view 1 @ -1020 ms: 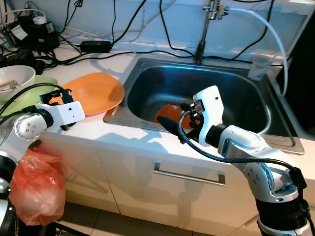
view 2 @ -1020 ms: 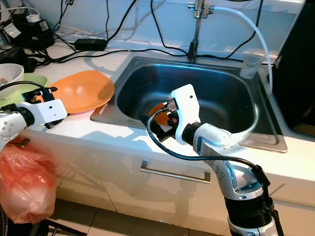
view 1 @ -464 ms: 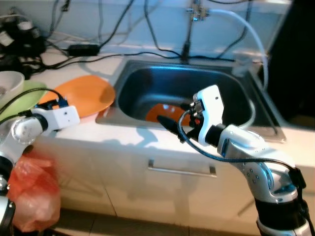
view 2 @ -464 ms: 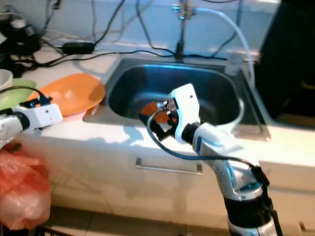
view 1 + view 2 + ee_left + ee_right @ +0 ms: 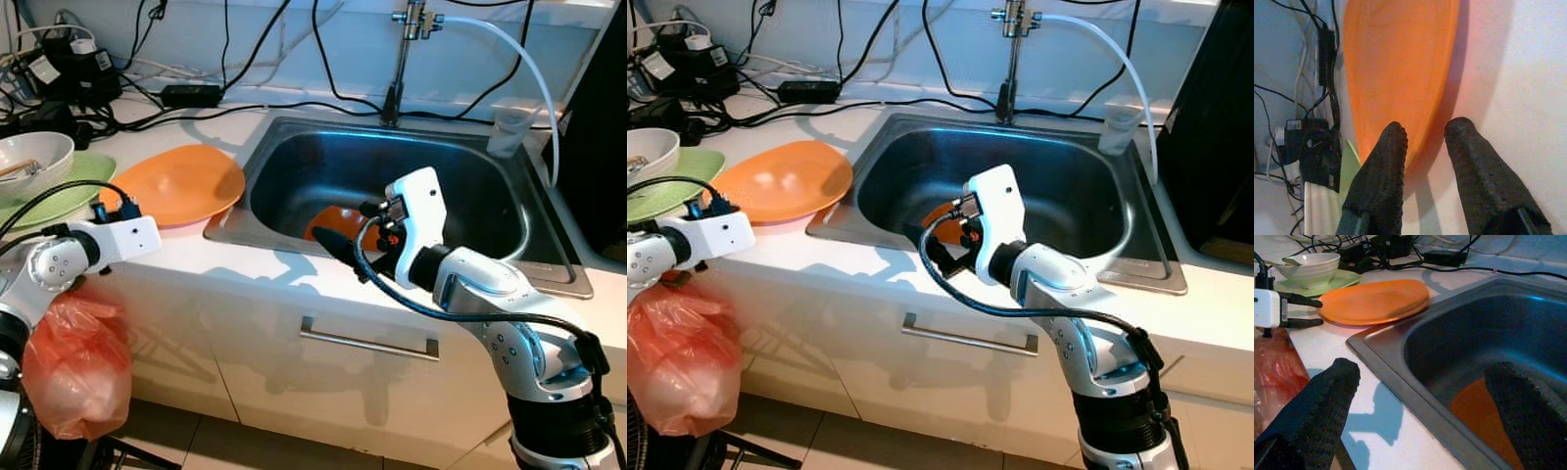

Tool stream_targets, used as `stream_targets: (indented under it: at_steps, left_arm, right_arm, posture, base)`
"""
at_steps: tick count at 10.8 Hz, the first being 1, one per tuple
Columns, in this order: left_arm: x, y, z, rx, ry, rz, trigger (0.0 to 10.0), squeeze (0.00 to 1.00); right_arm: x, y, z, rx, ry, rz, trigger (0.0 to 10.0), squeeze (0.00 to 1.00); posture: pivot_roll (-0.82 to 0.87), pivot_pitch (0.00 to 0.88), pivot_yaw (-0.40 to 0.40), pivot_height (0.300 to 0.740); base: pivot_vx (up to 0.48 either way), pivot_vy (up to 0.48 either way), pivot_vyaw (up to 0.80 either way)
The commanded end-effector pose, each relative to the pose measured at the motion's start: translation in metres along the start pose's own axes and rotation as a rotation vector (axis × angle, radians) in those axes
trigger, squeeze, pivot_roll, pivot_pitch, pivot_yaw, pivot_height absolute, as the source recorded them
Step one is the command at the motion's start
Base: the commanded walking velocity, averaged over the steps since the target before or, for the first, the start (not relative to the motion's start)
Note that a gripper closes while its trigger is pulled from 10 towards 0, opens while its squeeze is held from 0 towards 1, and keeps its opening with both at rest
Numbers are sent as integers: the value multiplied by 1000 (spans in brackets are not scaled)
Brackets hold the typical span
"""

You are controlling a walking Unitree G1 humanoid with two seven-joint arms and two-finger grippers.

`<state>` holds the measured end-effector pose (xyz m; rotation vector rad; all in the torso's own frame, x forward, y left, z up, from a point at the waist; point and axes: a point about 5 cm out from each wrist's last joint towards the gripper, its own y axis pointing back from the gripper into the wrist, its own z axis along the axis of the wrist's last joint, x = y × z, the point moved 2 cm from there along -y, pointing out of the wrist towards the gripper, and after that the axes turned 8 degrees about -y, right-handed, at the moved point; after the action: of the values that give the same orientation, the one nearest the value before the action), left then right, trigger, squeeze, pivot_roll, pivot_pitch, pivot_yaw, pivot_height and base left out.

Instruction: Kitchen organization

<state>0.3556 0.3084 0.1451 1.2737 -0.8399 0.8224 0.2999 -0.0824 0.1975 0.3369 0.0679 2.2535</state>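
Orange dish [image 5: 338, 221] in sink [image 5: 294, 147] half-hidden behind right tool [image 5: 328, 242].

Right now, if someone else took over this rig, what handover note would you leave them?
Left gripper: open, empty, at the near edge of the orange plate on the counter.
Right gripper: open, empty, over the sink's front rim.
A second orange dish lies in the sink. White bowl sits on the green plate further left.
Done: nothing is held.
Left: grasp the counter plate, deal with the dish in the sink.
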Motion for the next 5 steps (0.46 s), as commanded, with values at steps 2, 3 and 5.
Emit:
stream_targets:
  at_steps: [2,3,5]
  left_arm:
    - [-45,0,-11,57,-5,-194,0,0]
    - [-45,-1,-10,57,-7,-193,0,0]
    - [-45,-2,-9,55,-11,-194,0,0]
  right_arm:
    - [3,0,4,-20,4,6,10000,0]
    - [3,0,4,-21,4,8,10000,0]
    - [3,-1,4,-22,4,8,10000,0]
  posture:
    - [62,27,-11,740]
    - [62,26,-10,740]
    - [60,27,-8,740]
  base:
    - [0,0,0]
    - [0,0,0]
    - [0,0,0]
